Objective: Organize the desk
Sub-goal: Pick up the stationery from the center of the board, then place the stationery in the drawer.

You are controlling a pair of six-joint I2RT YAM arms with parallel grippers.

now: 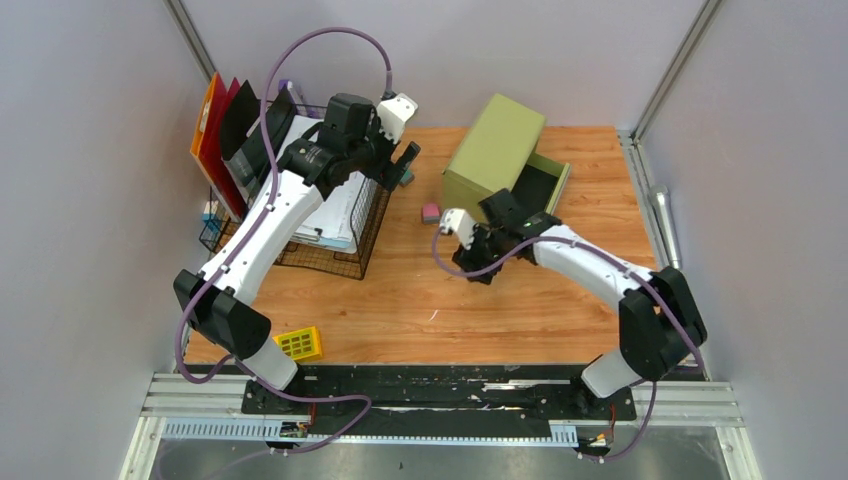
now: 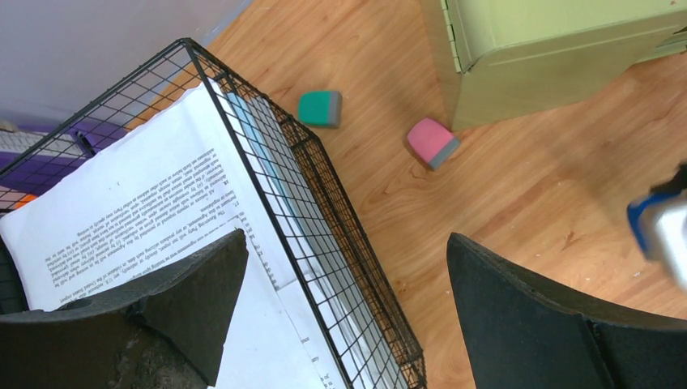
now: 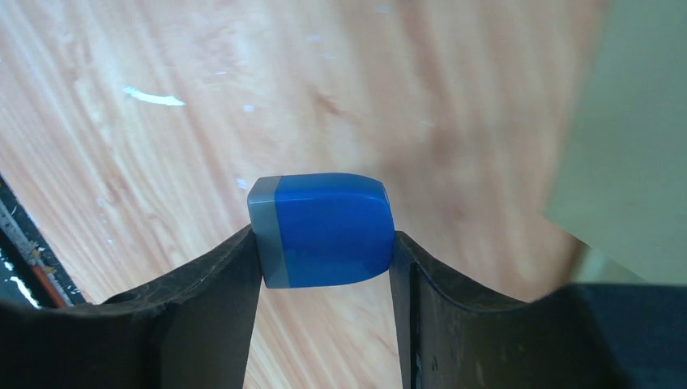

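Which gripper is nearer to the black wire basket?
Left. The left gripper hangs above the right rim of the wire basket; the right gripper, shut on a blue eraser, is farther right, before the green cabinet.

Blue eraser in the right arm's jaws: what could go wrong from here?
The blue eraser is pinched only at the very tips of the right arm's jaws, so it might slip out and drop onto the desk. The green cabinet with its open drawer sits right beside that arm, so a swing could bump it.
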